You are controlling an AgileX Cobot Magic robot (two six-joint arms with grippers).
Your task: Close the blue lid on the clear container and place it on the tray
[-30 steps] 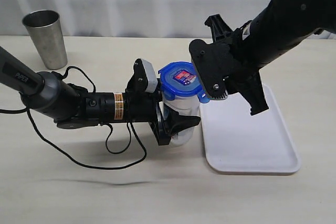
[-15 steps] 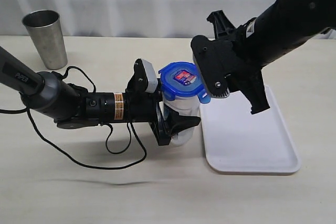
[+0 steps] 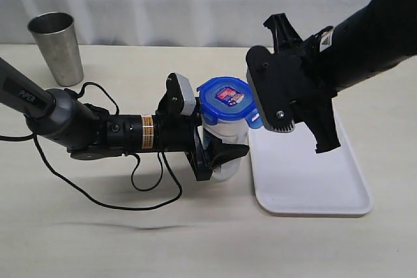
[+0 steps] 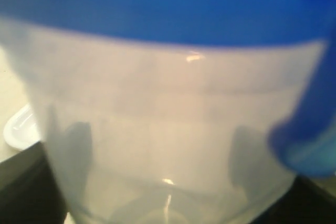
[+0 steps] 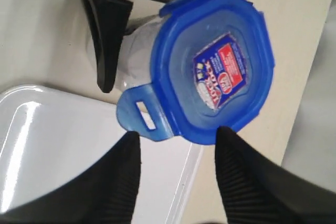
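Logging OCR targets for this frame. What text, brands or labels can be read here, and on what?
"PiPER": white letters on the dark link of the left arm.
Red-and-blue sticker on the blue lid: it carries print, but it is too blurred to read.
Orange band near the left arm's wrist: print too small to read.
Steel cup: no marking visible.

I see my left end effector (image 3: 218,148) low over the desk (image 3: 195,239), jaws closed around the container (image 3: 228,133), just beside the tray (image 3: 313,180). The lid (image 3: 227,99) sits on top, with one flap sticking out. My right end effector (image 3: 305,136) hangs over the tray near the lid, jaws apart.
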